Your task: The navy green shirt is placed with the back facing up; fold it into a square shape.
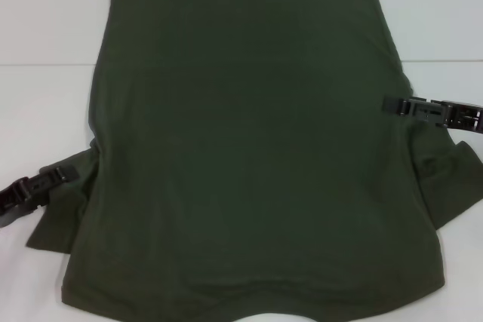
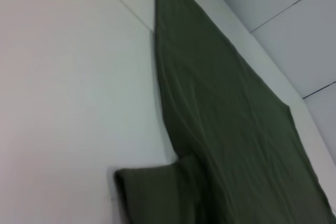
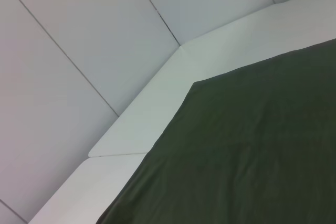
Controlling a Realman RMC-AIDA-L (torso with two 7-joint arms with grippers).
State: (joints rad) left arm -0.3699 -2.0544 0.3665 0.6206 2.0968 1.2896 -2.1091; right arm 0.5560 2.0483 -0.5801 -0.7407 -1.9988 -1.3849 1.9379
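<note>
The dark green shirt lies flat on the white table, plain side up and hem at the far edge; no lettering shows. Its left sleeve and right sleeve stick out near the front. My left gripper is low at the left sleeve, by the shirt's left edge. My right gripper reaches in from the right and is over the shirt's right edge at mid-height. The left wrist view shows the shirt's long edge and a sleeve. The right wrist view shows a far corner of the shirt.
The shirt covers most of the table and runs past the view's near edge. White table shows at the left, the right and along the back. Grey wall panels stand beyond the table's far edge.
</note>
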